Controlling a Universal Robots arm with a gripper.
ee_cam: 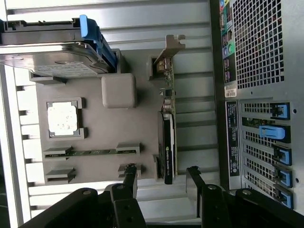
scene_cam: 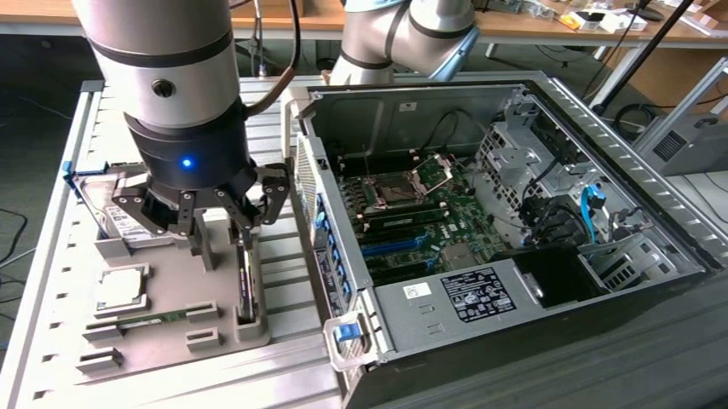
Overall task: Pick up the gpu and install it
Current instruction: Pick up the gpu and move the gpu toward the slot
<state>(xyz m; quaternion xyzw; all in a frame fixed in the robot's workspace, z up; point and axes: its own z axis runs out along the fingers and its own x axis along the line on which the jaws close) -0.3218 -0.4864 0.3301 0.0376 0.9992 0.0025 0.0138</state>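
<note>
The gripper (ee_cam: 161, 170), jaws wide apart, hung over the gpu (ee_cam: 167, 142) (standing on its edge); a crooked squeeze might tip it in the grey holder (ee_cam: 137, 128).

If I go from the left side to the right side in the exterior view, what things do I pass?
silver chip → gpu → blue clip → green motherboard → blue cable

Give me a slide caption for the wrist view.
Open gripper framing the gpu, which stands on edge in its grey holder tray beside the computer case.
</note>
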